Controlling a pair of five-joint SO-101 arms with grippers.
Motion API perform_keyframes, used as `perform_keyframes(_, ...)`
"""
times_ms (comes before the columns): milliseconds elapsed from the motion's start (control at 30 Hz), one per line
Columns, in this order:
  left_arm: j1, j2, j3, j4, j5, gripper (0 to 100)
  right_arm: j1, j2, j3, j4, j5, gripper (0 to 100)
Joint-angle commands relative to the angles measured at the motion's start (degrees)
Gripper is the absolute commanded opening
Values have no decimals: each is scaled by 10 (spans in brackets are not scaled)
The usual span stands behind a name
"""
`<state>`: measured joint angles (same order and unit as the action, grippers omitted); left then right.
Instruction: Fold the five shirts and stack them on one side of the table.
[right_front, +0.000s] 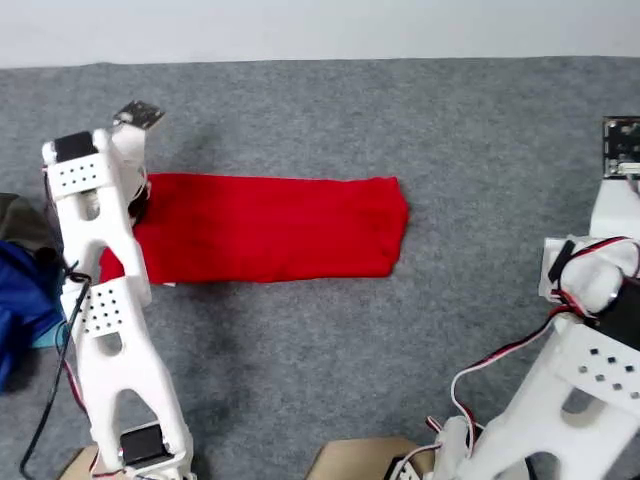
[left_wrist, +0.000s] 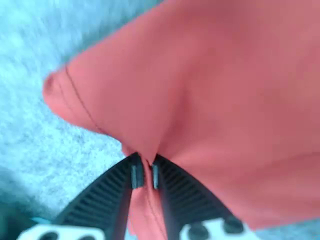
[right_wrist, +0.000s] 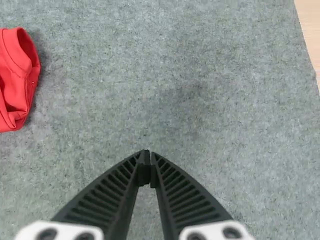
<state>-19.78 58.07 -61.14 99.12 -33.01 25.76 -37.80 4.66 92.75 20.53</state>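
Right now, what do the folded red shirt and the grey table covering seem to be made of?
Folded red shirt: soft matte knit, likely cotton; it puckers where the left gripper pinches it. Grey table covering: felt or short-pile carpet, judging by its fuzzy, mottled surface.

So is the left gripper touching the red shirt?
Touching. The left wrist view shows the left gripper with jaws closed on a fold of the red shirt.
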Motion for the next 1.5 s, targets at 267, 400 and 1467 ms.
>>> perform_keyframes(267, 191, -244, 188, 13, 11, 6, -5, -6, -2, -10, 3, 15)
perform_keyframes(400, 263, -253, 174, 12, 61, 6, -5, -6, -2, -10, 4, 15)
perform_keyframes(1467, 497, 50, -244, 9, 240, 158, -5, -9, 47, -19, 2, 14)
